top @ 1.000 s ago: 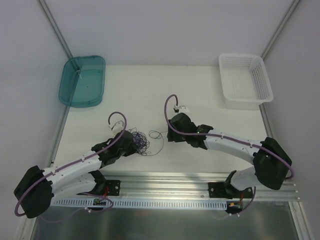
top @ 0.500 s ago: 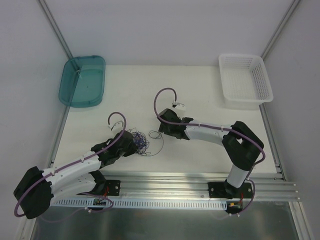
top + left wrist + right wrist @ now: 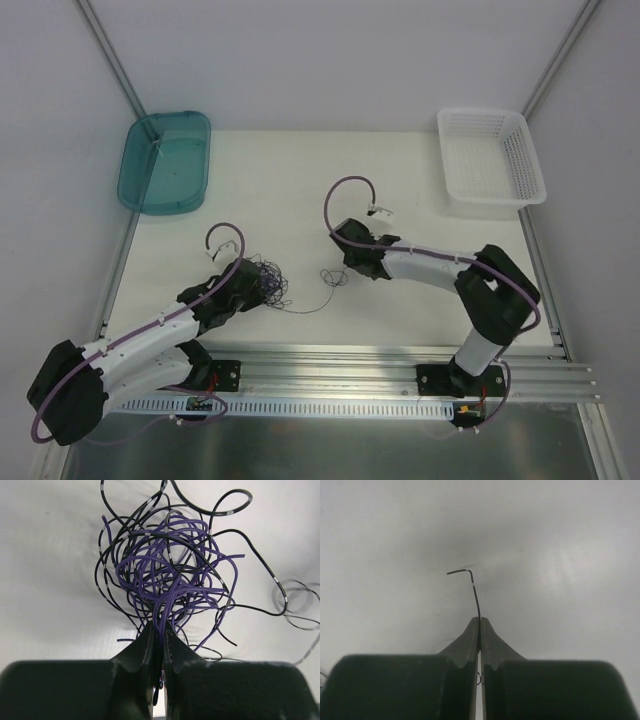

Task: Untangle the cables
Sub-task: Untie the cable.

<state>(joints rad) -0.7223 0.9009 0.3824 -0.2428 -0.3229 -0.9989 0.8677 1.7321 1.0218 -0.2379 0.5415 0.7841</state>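
Gripping the bundle at its near edge, the left gripper (image 3: 159,626) has its jaws pressed together on a few purple strands of the cables (image 3: 167,575). In the left wrist view the bundle fans out from the fingertips as a loose ball of purple and black loops. The black ones carry pale bands. Longer black loops stray to the right of the ball, over the table (image 3: 45,555).

From above, the cables (image 3: 268,278) sit on the table's near-left part, right at the left gripper (image 3: 254,284). The left arm reaches in from the lower left.

The right gripper (image 3: 480,621) has its jaws together on one black strand (image 3: 475,592). The strand rises out of the fingertips and bends sharply left at its free end, with a pale band just below the bend. Nothing else is in that grip.

In the top view the right gripper (image 3: 347,272) is near the table's middle, apart from the bundle. A thin strand (image 3: 327,300) curls from it back towards the cables. Cannot tell whether it joins the ball.

A teal tray (image 3: 165,160) lies at the far-left corner and a white basket (image 3: 490,160) at the far right, both well apart from the cables.
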